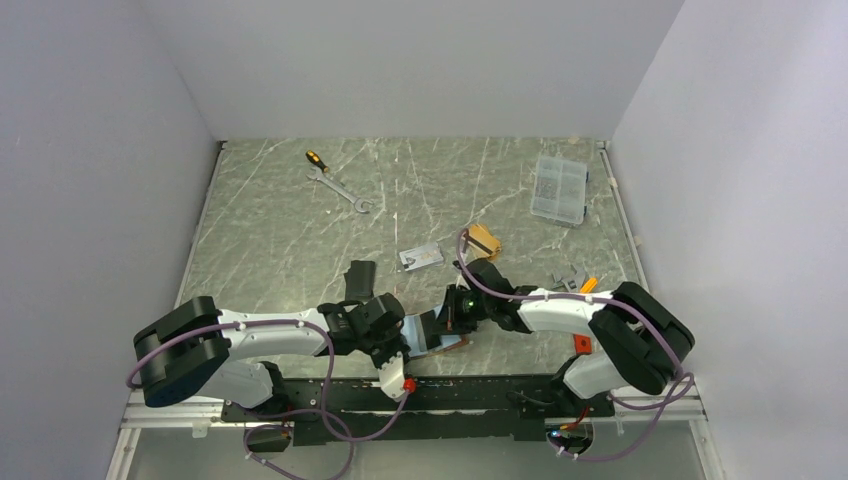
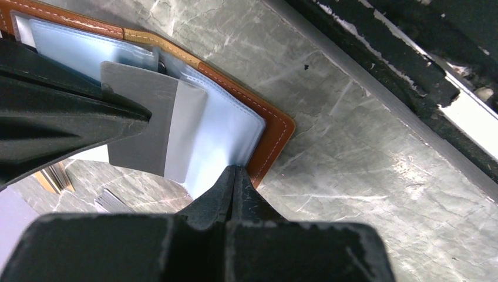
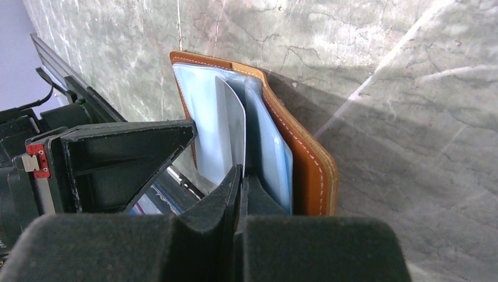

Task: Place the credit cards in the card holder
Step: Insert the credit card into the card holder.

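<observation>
The card holder (image 2: pixel 276 132) is a tan-brown leather wallet held open near the table's front edge, its pale clear sleeves fanned out (image 1: pixel 420 330). My left gripper (image 2: pixel 236 170) is shut on the edge of one clear sleeve. My right gripper (image 3: pixel 239 171) is shut on a silver-grey credit card (image 3: pixel 234 126), which stands partway between the sleeves of the card holder (image 3: pixel 305 170). The left wrist view shows the same card (image 2: pixel 138 117) with the right finger against it. More credit cards lie farther back: silver-grey ones (image 1: pixel 420 256) and a gold-orange stack (image 1: pixel 484 241).
A black pouch (image 1: pixel 358 278) lies just behind the left wrist. A wrench (image 1: pixel 342 189) and a screwdriver (image 1: pixel 315 158) lie at the back left, a clear parts box (image 1: pixel 560 188) at the back right. Small loose items (image 1: pixel 575 283) sit by the right arm. A dark rail (image 2: pixel 376 64) runs along the front edge.
</observation>
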You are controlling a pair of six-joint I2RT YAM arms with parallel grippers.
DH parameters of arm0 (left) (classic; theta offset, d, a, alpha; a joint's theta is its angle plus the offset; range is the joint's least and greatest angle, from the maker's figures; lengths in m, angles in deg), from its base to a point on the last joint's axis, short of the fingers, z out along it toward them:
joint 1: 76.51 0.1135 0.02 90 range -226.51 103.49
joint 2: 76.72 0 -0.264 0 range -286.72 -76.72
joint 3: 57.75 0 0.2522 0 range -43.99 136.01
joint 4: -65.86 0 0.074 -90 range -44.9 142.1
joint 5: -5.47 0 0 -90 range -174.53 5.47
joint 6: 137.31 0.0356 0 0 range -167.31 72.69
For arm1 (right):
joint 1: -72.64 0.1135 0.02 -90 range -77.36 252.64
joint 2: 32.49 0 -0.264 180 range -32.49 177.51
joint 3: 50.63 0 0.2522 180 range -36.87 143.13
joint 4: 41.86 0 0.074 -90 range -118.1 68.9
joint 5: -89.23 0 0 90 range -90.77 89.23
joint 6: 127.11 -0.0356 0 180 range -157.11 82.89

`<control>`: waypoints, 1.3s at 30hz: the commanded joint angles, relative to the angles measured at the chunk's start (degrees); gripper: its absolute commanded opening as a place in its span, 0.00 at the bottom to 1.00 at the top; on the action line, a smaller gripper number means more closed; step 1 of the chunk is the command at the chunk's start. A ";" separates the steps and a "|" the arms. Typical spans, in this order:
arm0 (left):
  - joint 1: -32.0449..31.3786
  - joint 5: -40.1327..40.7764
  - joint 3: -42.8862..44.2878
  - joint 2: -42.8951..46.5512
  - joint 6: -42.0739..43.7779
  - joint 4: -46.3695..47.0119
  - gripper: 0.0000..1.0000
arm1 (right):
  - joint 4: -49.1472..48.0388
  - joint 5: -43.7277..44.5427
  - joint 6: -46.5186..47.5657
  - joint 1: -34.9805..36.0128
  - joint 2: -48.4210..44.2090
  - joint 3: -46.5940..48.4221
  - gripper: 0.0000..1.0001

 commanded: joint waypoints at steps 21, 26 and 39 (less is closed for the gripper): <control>-0.60 -0.85 -2.13 -0.20 -0.45 -7.72 0.00 | 22.99 13.69 5.71 4.97 -2.07 8.10 0.37; -0.63 -0.82 -2.39 -0.09 -0.30 -7.49 0.00 | 20.53 13.61 6.21 5.90 1.07 11.01 0.34; -0.54 -0.65 -3.97 1.05 -0.07 -5.23 0.00 | 18.99 12.28 7.17 11.43 7.76 18.18 0.33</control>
